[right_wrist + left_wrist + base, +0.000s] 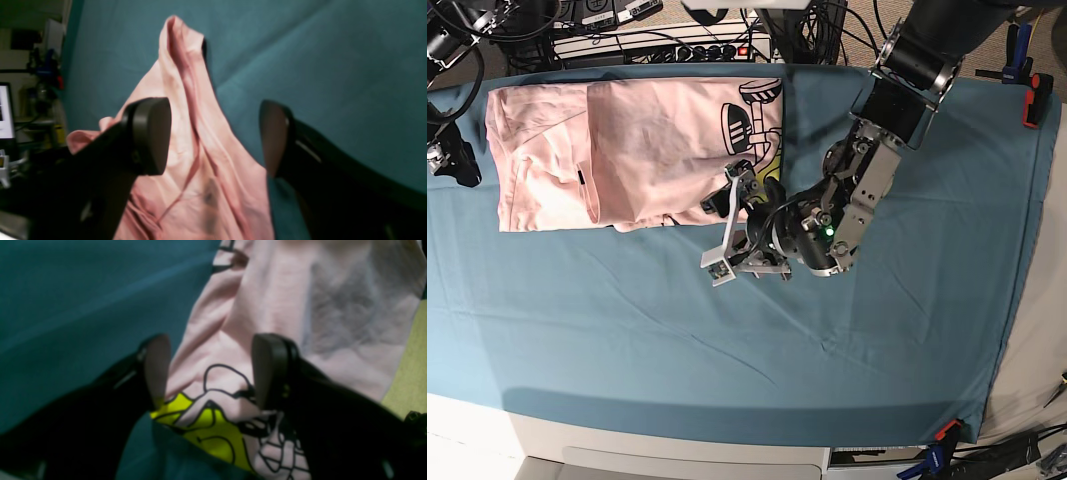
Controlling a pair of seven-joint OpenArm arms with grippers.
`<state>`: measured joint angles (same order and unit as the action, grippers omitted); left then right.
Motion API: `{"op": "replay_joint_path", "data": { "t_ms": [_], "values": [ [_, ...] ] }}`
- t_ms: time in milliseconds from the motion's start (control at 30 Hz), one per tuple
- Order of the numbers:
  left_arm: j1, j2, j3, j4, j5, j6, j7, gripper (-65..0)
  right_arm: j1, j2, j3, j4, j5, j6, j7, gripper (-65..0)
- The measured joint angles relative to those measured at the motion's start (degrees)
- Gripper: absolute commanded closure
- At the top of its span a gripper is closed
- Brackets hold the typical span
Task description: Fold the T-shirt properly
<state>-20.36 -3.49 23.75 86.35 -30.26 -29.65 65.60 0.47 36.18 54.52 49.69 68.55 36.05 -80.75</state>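
Observation:
The pale pink T-shirt [627,140] lies partly folded at the back left of the teal cloth, with black and yellow print showing along its right edge. My left gripper [727,228] is open at the shirt's front right corner. In the left wrist view its fingers [270,370] straddle the printed hem of the T-shirt [267,300] without pinching it; the gripper [213,373] holds nothing. My right gripper [211,136] is open and empty above the shirt's [200,166] left side. In the base view it [455,162] shows only as a dark shape at the left edge.
The teal table cloth [757,340] covers the whole table. A power strip and cables [667,35] run along the back edge. Clamps [1032,100] hold the cloth at the right. Clutter stands beyond the table's right side.

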Motion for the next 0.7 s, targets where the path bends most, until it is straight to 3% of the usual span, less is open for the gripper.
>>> {"op": "replay_joint_path", "data": {
  "t_ms": [300, 567, 633, 700],
  "values": [
    [-0.02, 0.00, 0.00, 0.00, -0.20, 0.00, 0.00, -39.2, 0.37, 0.50, -16.22, 0.11, 2.49, 0.24, 1.25, -41.1],
    [-0.02, 0.00, 0.00, 0.00, -0.20, 0.00, 0.22, -39.2, 0.46, 0.61, -17.46, 0.17, 2.91, 0.46, 1.51, -40.9],
    [0.00, 0.00, 0.00, 0.00, -0.20, 0.00, 0.22, -39.0, 0.42, 0.37, -17.46, 0.17, 4.00, 2.43, 1.42, -37.1],
    [-0.02, 0.00, 0.00, 0.00, -0.20, 0.00, 0.20, -39.0, 0.24, -0.31, -17.57, 0.11, 6.03, 2.82, 0.55, -28.7]
  ]
}}
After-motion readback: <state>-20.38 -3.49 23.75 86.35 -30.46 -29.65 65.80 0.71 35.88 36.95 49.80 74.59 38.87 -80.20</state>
